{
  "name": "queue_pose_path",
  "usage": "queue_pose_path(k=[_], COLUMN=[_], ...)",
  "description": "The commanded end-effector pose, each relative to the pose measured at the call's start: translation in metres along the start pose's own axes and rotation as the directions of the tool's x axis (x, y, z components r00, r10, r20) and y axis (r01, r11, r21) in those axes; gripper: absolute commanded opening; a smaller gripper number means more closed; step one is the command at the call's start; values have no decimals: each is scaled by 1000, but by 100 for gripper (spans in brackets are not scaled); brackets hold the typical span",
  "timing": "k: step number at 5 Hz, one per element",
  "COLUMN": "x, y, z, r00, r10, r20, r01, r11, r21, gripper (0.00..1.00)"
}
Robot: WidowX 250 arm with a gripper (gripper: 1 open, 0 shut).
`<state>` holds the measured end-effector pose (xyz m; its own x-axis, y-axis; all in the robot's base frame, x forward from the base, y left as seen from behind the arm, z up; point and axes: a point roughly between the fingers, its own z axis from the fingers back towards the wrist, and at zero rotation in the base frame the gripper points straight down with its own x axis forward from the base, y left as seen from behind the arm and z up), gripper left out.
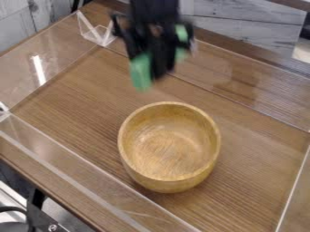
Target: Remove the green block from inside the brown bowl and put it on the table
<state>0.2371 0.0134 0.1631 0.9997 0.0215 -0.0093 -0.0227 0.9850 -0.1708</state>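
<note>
Green block (143, 69) clamped in claw (148, 63), hanging from its fingertips, blurred. Brown bowl (169, 145) sits on table (72, 109) well below the claw, slightly right.

Even daylight, motion-blurred tool (154, 56)
</note>
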Motion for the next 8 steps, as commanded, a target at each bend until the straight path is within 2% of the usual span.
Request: queue_pose_path(k=[1,2,3,5,8], x=[-4,-7,-5,-3,2], y=[41,91,107,96,62], z=[38,44,28,-15,-57], r00=[997,994,993,990,983], r10=[8,6,-22,-81,-157], r20=[80,105,114,113,97], r01=[-10,-11,17,75,150], r11=[1000,999,999,996,986], r21=[28,42,45,56,77], gripper=[0,0,0,0,0])
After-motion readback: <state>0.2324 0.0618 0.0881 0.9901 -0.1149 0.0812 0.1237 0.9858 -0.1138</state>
